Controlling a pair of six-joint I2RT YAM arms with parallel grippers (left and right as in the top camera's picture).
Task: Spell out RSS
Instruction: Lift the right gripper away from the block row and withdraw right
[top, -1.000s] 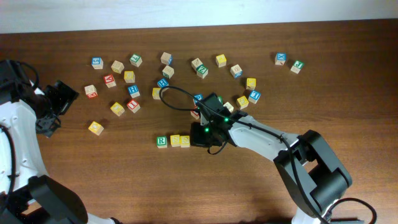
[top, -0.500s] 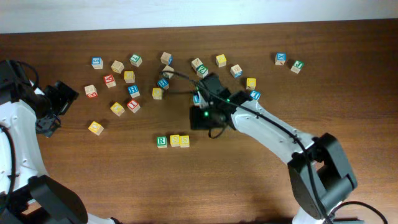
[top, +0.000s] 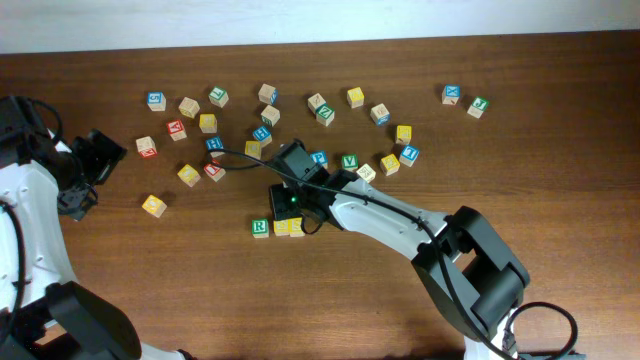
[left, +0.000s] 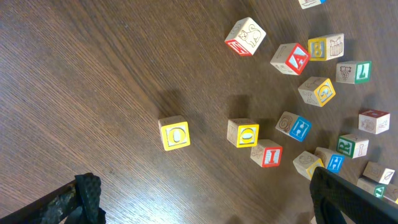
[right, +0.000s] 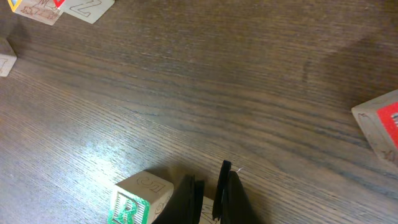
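The green R cube (top: 260, 227) lies on the wooden table with two yellow cubes (top: 282, 229) (top: 297, 229) in a row to its right, a small gap away from it. My right gripper (top: 287, 213) hangs just behind this row, over the first yellow cube. In the right wrist view its fingers (right: 210, 186) are shut to a thin gap and hold nothing. The R cube (right: 135, 199) sits just left of them, and a pale cube face (right: 205, 210) shows under the tips. My left gripper (top: 85, 175) is open and empty at the far left, its fingers (left: 202, 199) wide apart over bare wood.
Many loose letter cubes lie scattered across the back of the table, among them a green V cube (top: 349, 161). A lone yellow cube (top: 153, 205) lies at the left and also shows in the left wrist view (left: 174, 133). A red-faced cube (right: 380, 127) lies right of my right gripper.
My right gripper has moved from the right end of the row, back and then left, to just behind the R and yellow cubes. The left arm has not moved.
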